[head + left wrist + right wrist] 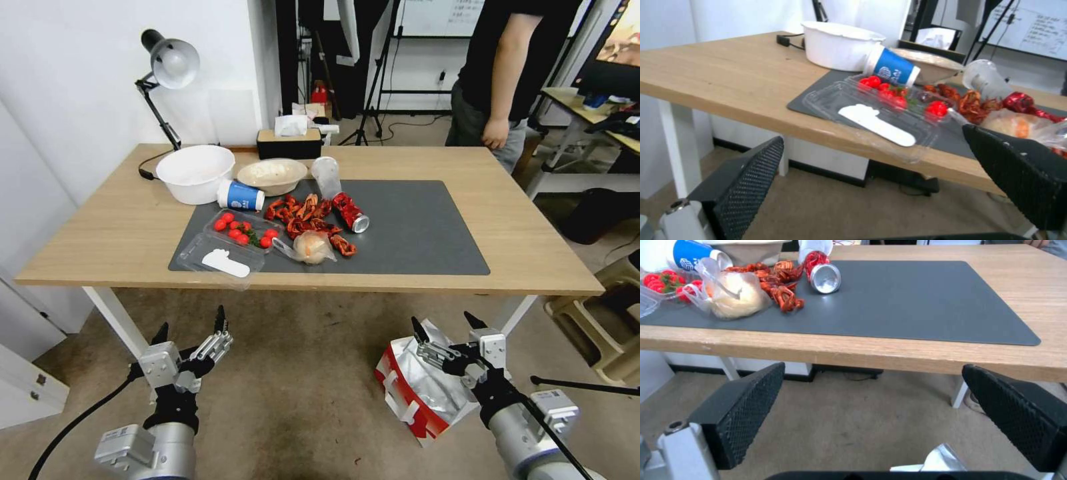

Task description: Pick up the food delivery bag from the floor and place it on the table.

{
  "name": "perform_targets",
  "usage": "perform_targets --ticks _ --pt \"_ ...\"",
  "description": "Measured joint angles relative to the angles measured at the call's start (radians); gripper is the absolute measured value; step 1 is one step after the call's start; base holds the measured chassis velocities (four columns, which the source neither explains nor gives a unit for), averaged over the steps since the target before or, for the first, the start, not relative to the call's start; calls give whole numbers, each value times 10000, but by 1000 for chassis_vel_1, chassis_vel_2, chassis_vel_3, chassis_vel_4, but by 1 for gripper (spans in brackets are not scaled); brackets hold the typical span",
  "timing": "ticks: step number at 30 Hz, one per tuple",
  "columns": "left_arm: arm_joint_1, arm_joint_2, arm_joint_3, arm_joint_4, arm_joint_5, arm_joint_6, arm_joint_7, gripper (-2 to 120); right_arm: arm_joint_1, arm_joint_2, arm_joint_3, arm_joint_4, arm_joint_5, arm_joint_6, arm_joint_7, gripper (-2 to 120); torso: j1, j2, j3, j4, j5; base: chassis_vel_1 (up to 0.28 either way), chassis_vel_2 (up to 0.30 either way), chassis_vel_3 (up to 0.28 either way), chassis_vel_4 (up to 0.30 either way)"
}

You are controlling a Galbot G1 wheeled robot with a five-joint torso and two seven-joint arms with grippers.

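Two released claws hover low in the frame: right claw [448,327] above the food delivery bag [417,387] on the floor [300,400], left claw [191,327] lower left, before the surface [533,247].

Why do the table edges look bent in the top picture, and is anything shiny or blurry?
Head view: a wide lens bows the table and stretches the corners; the food delivery bag's foil lining glints. Left wrist view: the clear plastic tray catches glare, and the left gripper's near fingers look soft. Right wrist view: even light, and the can's end shines.
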Motion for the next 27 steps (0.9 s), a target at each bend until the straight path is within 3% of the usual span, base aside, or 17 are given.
perform_targets --ticks 27 --pt "29 3 -186 -55 271 17 52 100 -7 -8 -42 -101 -52 99 -8 100 -371 -833 -462 0 0 0 0 0 0"
